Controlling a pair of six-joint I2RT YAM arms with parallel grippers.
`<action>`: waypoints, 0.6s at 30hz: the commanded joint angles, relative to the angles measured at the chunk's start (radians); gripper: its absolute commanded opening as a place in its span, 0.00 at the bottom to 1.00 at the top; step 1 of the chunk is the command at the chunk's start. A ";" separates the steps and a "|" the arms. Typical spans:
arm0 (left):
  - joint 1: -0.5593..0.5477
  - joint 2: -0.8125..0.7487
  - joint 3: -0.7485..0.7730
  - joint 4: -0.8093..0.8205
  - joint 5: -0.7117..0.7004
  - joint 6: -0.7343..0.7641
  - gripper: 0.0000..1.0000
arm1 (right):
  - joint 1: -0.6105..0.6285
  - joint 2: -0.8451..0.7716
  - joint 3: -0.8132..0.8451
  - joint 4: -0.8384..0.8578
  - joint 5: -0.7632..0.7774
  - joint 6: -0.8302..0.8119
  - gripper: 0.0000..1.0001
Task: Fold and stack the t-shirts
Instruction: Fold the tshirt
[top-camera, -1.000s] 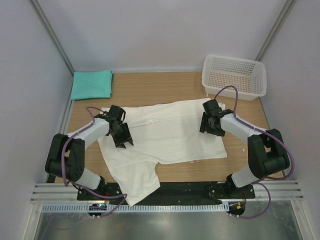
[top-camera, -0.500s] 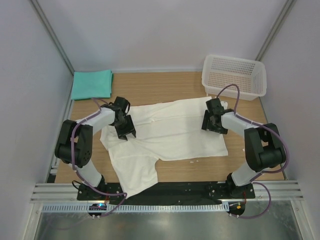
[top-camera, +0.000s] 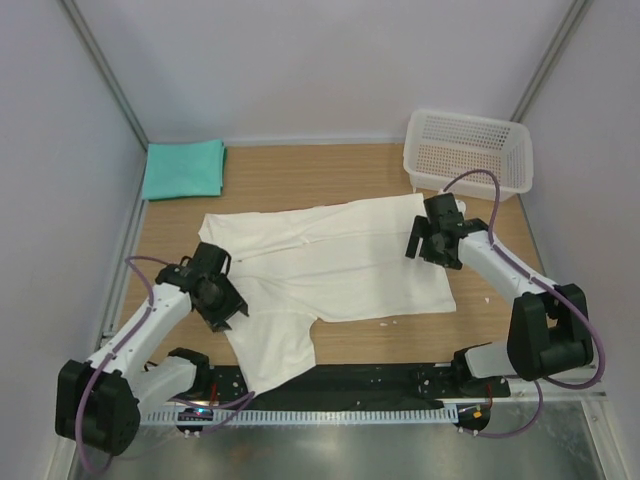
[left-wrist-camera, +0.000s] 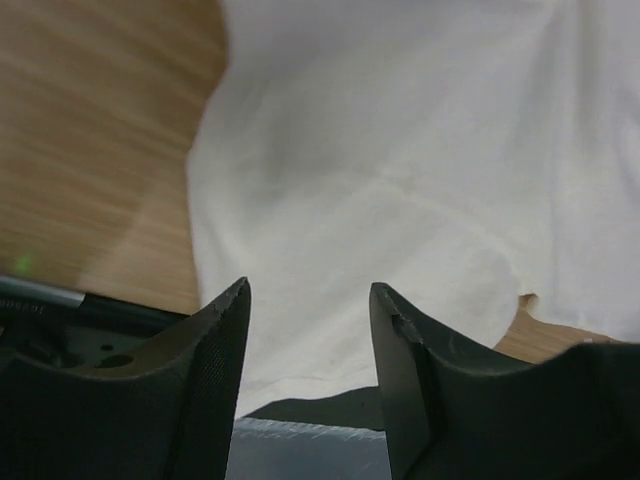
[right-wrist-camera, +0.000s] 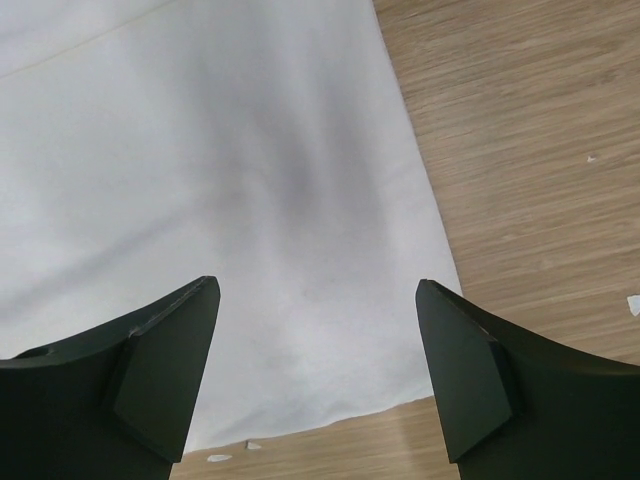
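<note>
The folded teal shirt (top-camera: 183, 168) lay at ten o'clock. The left gripper (top-camera: 224, 304), released and empty, hovered over the eight o'clock edge of the white shirt (top-camera: 340, 265), which was spread mid-table. The right gripper (top-camera: 430, 250), also released, hovered at three o'clock. Each would do best to pinch only the edge layer, then lift together.

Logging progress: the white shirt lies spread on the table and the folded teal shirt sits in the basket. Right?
No. The top external view shows the folded teal shirt on the table at far left, not in the basket at far right. The white shirt is spread out.
</note>
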 joint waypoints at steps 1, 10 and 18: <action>0.003 -0.109 -0.096 -0.129 -0.035 -0.187 0.54 | -0.003 -0.046 0.035 -0.023 -0.045 0.029 0.86; 0.005 -0.134 -0.185 -0.106 -0.172 -0.285 0.57 | -0.014 -0.096 -0.037 -0.024 -0.108 0.098 0.86; 0.006 -0.142 -0.234 0.021 -0.224 -0.282 0.39 | -0.070 -0.123 -0.028 -0.042 -0.119 0.083 0.87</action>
